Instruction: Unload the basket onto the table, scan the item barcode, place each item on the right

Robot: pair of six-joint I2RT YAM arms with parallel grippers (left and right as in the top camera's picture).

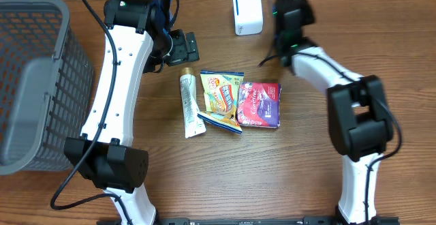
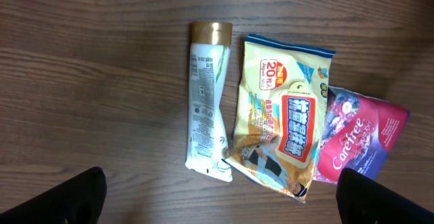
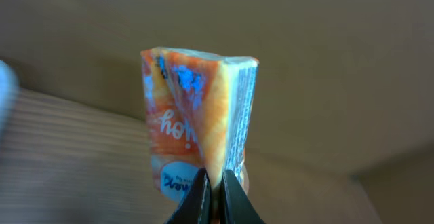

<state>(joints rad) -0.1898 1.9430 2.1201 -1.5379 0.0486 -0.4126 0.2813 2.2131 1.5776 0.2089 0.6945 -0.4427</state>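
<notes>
The right gripper (image 3: 215, 187) is closed on only the thin bottom edge of the orange packet (image 3: 196, 108), raised near the white scanner (image 1: 247, 11). With so little held, the packet could twist or slip, turning its barcode away. The left gripper (image 1: 181, 48) hangs wide open, empty, above the gold-capped tube (image 2: 207, 102)

Orange packet (image 3: 196, 115) print blurred, probably unreadable.

The table (image 1: 306, 184) is brown wood with a fine grain and a low sheen. At its nine o'clock edge the basket (image 1: 41, 82) is matt grey plastic lattice, and at twelve o'clock the scanner box (image 1: 247, 11) is smooth, glossy white plastic. In the middle, the tube (image 2: 207, 108) is creased white plastic with a shiny gold cap (image 2: 211, 32), while the yellow packet (image 2: 281, 115) and the purple pack are glossy, crinkled printed film, as is the orange pack in the right gripper.
</notes>
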